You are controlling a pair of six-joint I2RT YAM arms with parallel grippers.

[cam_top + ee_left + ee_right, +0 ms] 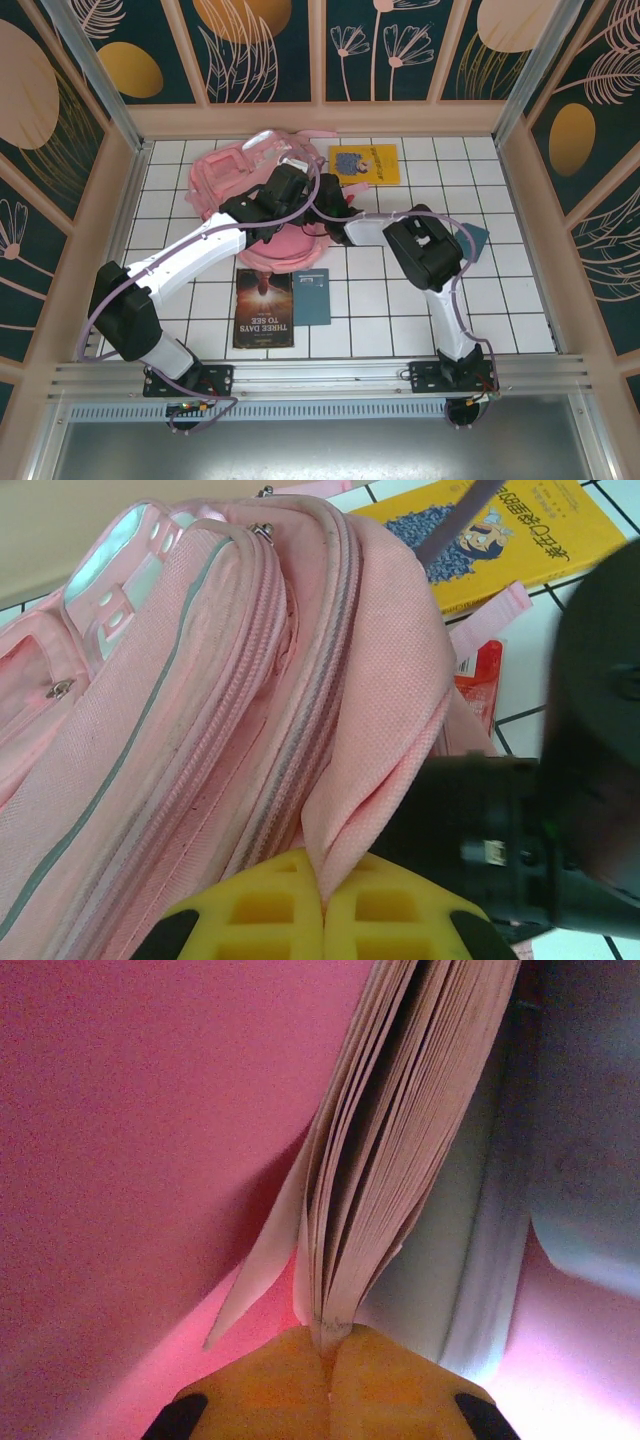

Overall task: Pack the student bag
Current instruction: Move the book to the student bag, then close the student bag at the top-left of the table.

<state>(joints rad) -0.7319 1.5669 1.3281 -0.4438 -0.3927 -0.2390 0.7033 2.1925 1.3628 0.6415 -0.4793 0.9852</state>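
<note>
Lying diagonally, student bag [225,175] pinched by left gripper [322,895], book pages [390,1160] by right gripper [328,1335].

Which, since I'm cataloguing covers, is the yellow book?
The yellow book at the far side, right of the student bag; the dark book and teal book lie nearer.

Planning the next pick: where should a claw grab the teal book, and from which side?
Likely take the teal book by its right long edge, from the right: it lies flat, that edge borders bare tiles, the dark book crowds its left.
</note>
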